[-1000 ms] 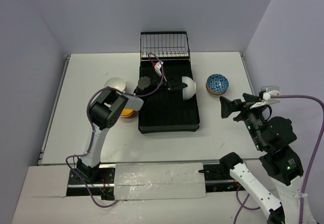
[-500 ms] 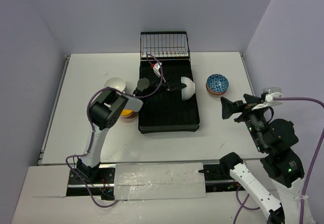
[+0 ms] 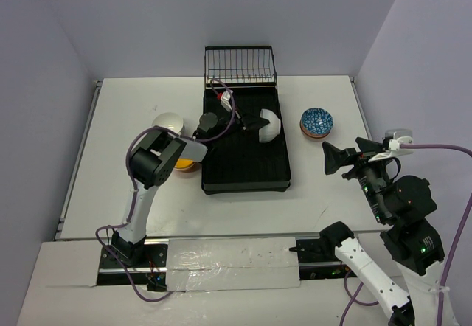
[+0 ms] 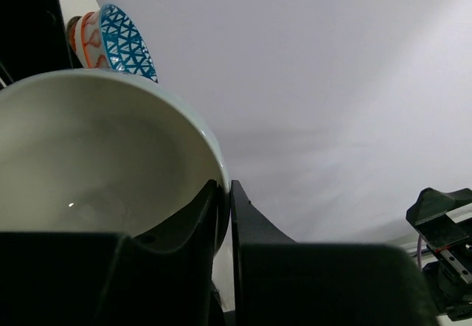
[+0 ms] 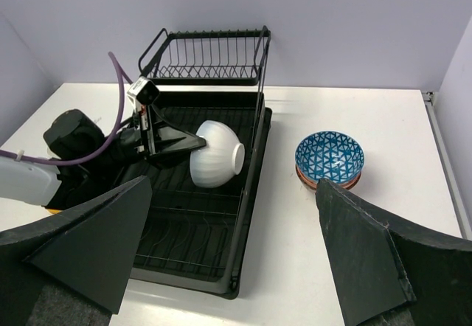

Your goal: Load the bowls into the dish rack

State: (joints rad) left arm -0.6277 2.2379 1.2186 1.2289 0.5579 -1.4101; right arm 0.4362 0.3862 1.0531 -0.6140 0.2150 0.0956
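Entry: your left gripper (image 3: 258, 125) clenched white bowl (image 3: 271, 125) by rim over dish rack (image 3: 247, 167); your right gripper (image 3: 328, 158) spread wide.

White bowl (image 4: 88, 171) runs off the left wrist view's left edge. From above, the left arm (image 3: 158, 160) covers most of an orange-yellow bowl (image 3: 184, 166). How many sit stacked under the blue patterned bowl (image 5: 330, 156)? Can't tell.

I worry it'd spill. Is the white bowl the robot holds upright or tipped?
Tipped. The white bowl is turned on its side over the dish rack, its rim pinched by the left gripper.
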